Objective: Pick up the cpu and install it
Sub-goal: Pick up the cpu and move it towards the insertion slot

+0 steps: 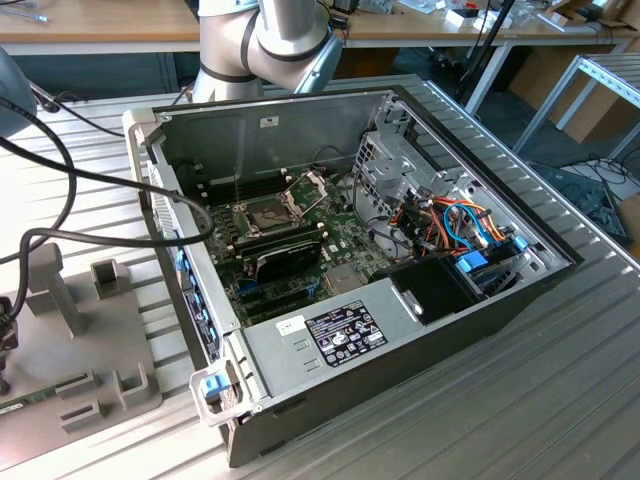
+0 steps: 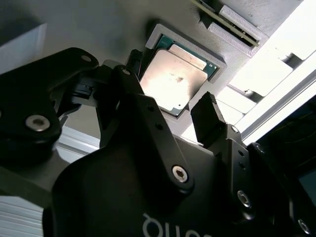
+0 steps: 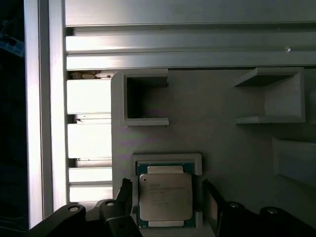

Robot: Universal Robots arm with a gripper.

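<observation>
I've got the gripper (image 3: 168,195) part open and holding nothing in the first wrist view, one finger (image 3: 211,200) either side of the cpu (image 3: 165,197), which lies flat in its rimmed pocket close to an edge of the grey fixture plate (image 3: 222,128).

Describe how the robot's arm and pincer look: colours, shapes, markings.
In the exterior view the arm is a set of thick silver-grey tubes with a pale blue cap at a joint. In the second wrist view the pincer is matte black, built of angular linked plates joined by silver screws, with white lettering on its body.
</observation>
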